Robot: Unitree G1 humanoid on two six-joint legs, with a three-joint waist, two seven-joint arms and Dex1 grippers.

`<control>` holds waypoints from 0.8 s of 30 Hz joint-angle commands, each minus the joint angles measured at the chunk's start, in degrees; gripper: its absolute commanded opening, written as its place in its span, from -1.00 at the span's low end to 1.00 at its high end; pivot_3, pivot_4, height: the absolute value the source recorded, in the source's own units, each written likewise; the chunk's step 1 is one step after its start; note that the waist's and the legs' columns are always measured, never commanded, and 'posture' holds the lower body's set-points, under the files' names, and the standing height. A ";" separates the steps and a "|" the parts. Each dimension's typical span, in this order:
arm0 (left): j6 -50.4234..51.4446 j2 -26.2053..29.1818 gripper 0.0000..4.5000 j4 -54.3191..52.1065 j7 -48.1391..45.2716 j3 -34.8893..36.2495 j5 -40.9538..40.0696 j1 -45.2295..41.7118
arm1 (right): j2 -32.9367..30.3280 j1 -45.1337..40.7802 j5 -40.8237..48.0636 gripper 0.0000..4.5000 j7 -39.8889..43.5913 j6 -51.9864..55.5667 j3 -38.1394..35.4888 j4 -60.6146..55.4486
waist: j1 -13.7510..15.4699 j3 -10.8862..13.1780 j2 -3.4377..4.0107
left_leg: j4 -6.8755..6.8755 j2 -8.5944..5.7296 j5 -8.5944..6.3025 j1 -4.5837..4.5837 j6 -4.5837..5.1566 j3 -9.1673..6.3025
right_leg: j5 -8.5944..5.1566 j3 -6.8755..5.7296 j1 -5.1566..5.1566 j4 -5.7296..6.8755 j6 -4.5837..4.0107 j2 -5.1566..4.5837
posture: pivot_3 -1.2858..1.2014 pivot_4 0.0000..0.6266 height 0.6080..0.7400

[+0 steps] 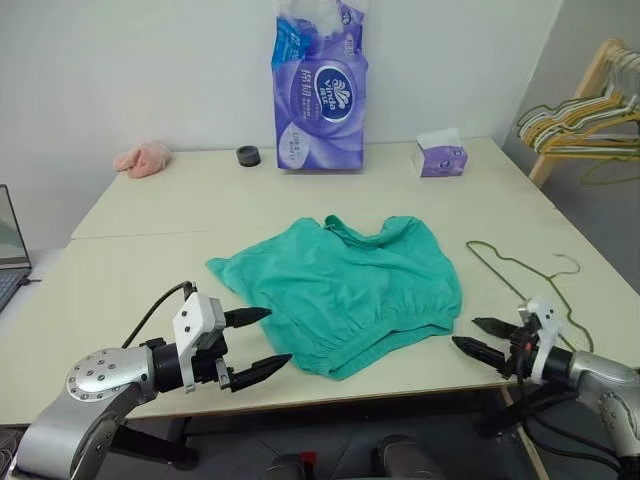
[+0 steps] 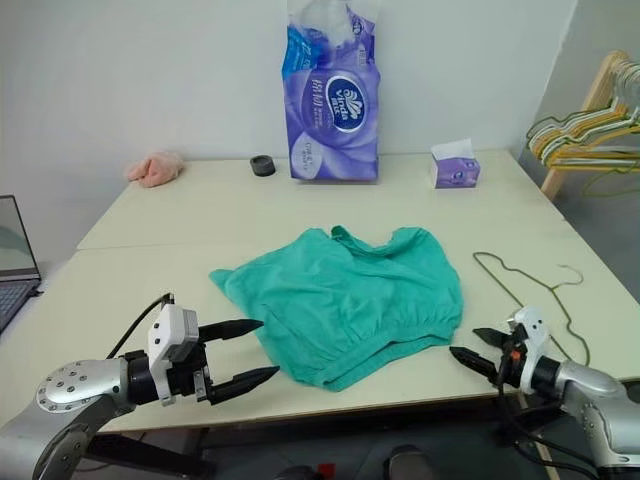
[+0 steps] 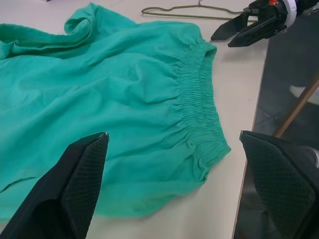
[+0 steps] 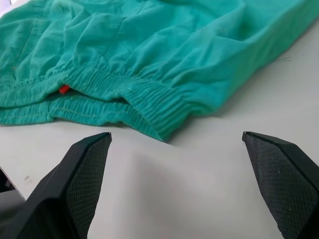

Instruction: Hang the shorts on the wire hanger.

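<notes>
Both grippers wide open, holding nothing. Left gripper (image 1: 252,347) sits just short of the shorts' (image 1: 345,285) near-left corner; right gripper (image 1: 482,337) is just off their waistband end, apart from the cloth. Shorts lie flat-ish and rumpled on the tabletop (image 1: 150,260) between your two grippers, waistband along the near edge. Hanger (image 1: 520,270) lies flat just beyond the right gripper, beside the shorts, not touching them. Handling call: shorts are light, limp cloth, will sag and bunch, so pinch the gathered elastic waistband (image 3: 199,94), the thickest and grippiest bit, not the loose leg fabric. Hanger is thin stiff wire, lying flush, likely slippery and hard to get a finger under; I'd take it at the hook or a corner.
</notes>
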 commanded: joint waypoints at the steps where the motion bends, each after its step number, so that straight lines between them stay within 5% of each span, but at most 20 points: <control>1: -0.48 -0.28 0.98 -0.67 0.00 -0.16 -0.31 -1.44 | 2.63 -4.76 1.74 1.00 -2.65 4.07 2.26 -1.93 | -0.49 0.01 0.00 | 0.00 0.01 0.00 0.00 0.00 0.01 | 0.03 0.01 0.00 0.00 -0.05 0.02 | -0.14 -0.92 1.00; 7: 0.26 -0.67 0.99 -1.97 0.50 -0.09 -0.88 -0.91 | 4.13 -8.82 -0.96 0.92 -4.78 7.26 8.17 -4.08 | -0.46 0.01 0.01 | 0.00 0.04 -0.01 -0.03 -0.01 0.04 | 0.05 0.03 -0.07 0.00 -0.08 0.04 | -0.13 -0.92 1.00; 11: 0.72 -0.78 1.00 -2.78 1.31 0.37 -1.01 -0.34 | 4.21 -10.74 -2.24 0.44 -6.29 7.14 8.94 -3.94 | -0.30 0.02 0.01 | 0.00 0.04 -0.03 -0.06 -0.05 0.04 | 0.05 0.04 -0.09 -0.02 -0.08 0.03 | -0.12 -0.92 1.00; 20: 2.84 -1.50 1.00 -5.39 5.56 1.10 -1.73 -0.11 | 1.23 -17.34 -16.00 -0.99 -7.22 -7.87 14.37 2.06 | -0.30 0.03 0.02 | 0.01 0.05 -0.03 -0.02 -0.05 0.06 | 0.05 0.03 -0.09 -0.01 -0.08 0.04 | -0.12 -0.93 1.00; 24: 3.21 -1.57 1.00 -6.08 6.83 1.59 -1.77 0.36 | -0.91 -26.27 -23.15 -0.99 -5.27 -20.60 16.55 12.70 | -0.45 0.05 0.04 | 0.01 0.06 -0.03 -0.03 -0.05 0.12 | 0.07 0.08 -0.10 0.00 -0.06 0.05 | -0.10 -0.92 1.00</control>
